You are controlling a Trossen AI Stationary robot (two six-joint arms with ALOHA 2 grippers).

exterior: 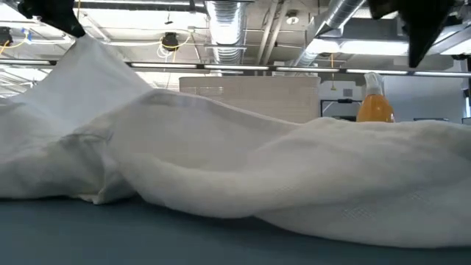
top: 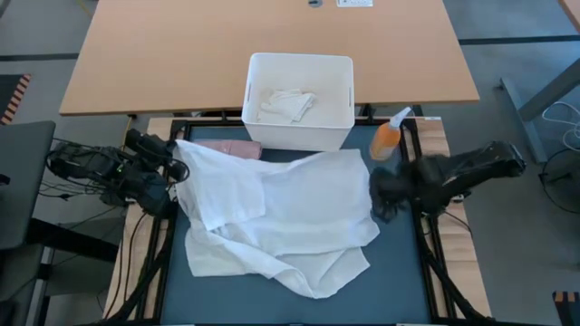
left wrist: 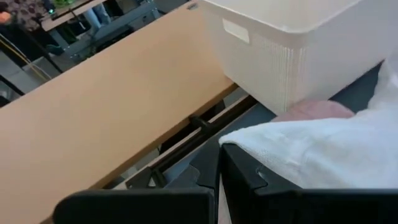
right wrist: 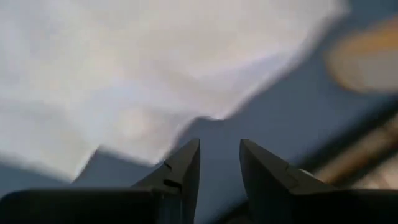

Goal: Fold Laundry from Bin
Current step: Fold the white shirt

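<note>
The laundry here is a big white cloth (top: 281, 213) spread rumpled over the dark mat (top: 399, 272) on the counter, its long axis running across from one arm to the other; more white pieces (top: 285, 104) sit in the bin (top: 299, 65) at the far side, and a folded pink garment (top: 227, 148) peeks out beside the bin's near wall; the left tool (top: 177, 167) is clenched on the cloth's far left corner, holding that corner lifted off the mat, as the low view shows it peaked upward; the right tool (top: 385, 195) hangs just off the cloth's right edge, fingers parted with nothing between them, and its wrist view shows the white edge lying ahead of the fingertips over bare mat; so the cloth lies inward from the right tool, toward the left arm, and that right edge is plainly the right arm's side to take; the orange spray bottle (top: 388, 138) stands close by, a likely thing to knock.
</note>
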